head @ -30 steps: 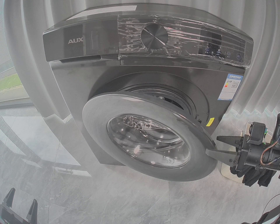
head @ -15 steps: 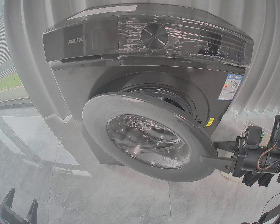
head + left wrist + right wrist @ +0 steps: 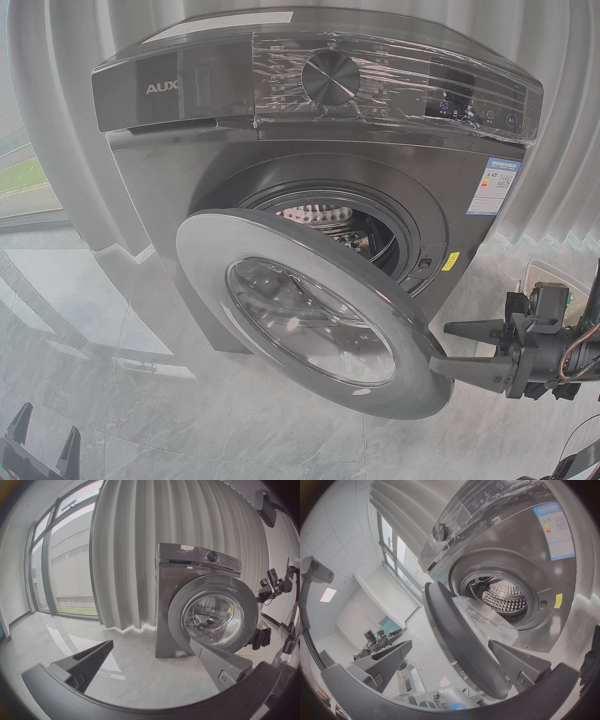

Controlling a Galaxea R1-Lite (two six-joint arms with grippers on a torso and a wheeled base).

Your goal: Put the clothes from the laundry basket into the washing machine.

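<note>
The grey washing machine (image 3: 181,175) stands in front of me with its round door (image 3: 300,312) swung partly out, so the metal drum (image 3: 325,219) shows behind it. My right gripper (image 3: 439,347) is open at the door's right rim. In the right wrist view the door's edge (image 3: 456,636) passes between the fingers of that gripper (image 3: 449,644). Dark clothes (image 3: 261,637) hang over the white laundry basket (image 3: 542,270) on the floor right of the machine. My left gripper (image 3: 49,420) is open and low at the near left, far from the machine (image 3: 175,605).
Pale curtains (image 3: 562,156) hang behind the machine, and a window (image 3: 19,169) is at the far left. Glossy grey floor tiles (image 3: 187,412) lie open in front of the door and to its left.
The door has swung further out, uncovering the drum. My right gripper has moved outward with the door's rim. The left arm has stayed still.
</note>
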